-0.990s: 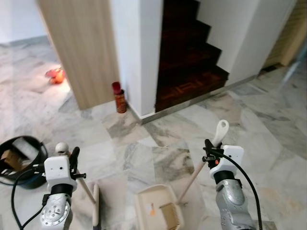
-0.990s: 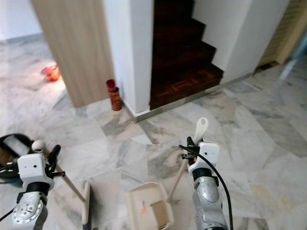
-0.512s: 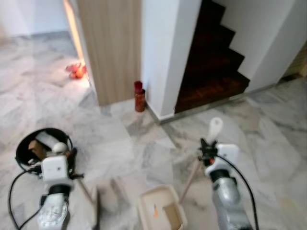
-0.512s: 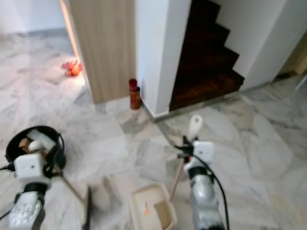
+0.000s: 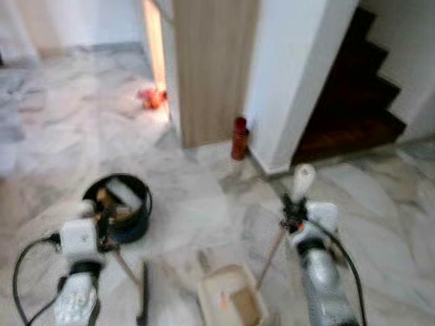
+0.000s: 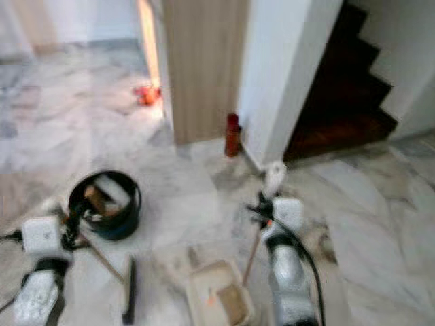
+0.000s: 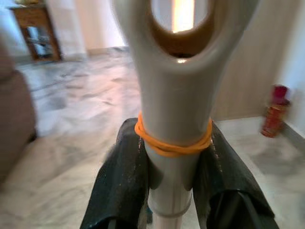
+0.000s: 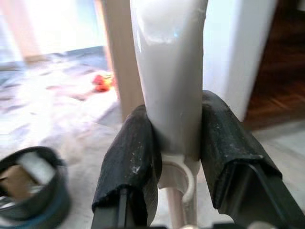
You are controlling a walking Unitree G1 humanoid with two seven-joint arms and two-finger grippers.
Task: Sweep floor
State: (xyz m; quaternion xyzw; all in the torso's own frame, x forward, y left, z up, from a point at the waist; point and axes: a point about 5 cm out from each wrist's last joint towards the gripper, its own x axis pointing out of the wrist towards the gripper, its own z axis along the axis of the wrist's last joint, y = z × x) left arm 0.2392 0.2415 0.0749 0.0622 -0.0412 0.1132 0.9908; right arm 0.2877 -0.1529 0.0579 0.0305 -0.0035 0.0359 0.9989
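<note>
My left gripper [image 7: 174, 162] is shut on the pale broom handle [image 7: 175, 109], which has an orange band around it just above the fingers. The handle slants down to the dark broom head [image 5: 143, 293] on the marble floor at lower left. My right gripper [image 8: 176, 143] is shut on the white top of the dustpan handle [image 8: 170, 71]. Its wooden pole runs down to the cream dustpan [image 5: 231, 303], which rests on the floor between my arms and holds a bit of orange debris. The head views are blurred.
A black bin [image 5: 122, 207] with rubbish in it stands on the floor just beyond the left arm. A red bottle [image 5: 238, 138] stands by the white wall corner. Dark stairs [image 5: 360, 115] rise at the right. An orange object [image 5: 153, 98] lies by the wooden panel.
The camera has swung left, so the stairs, bottle and bin have shifted right in the picture. Both grippers keep their hold on the broom and dustpan handles.
</note>
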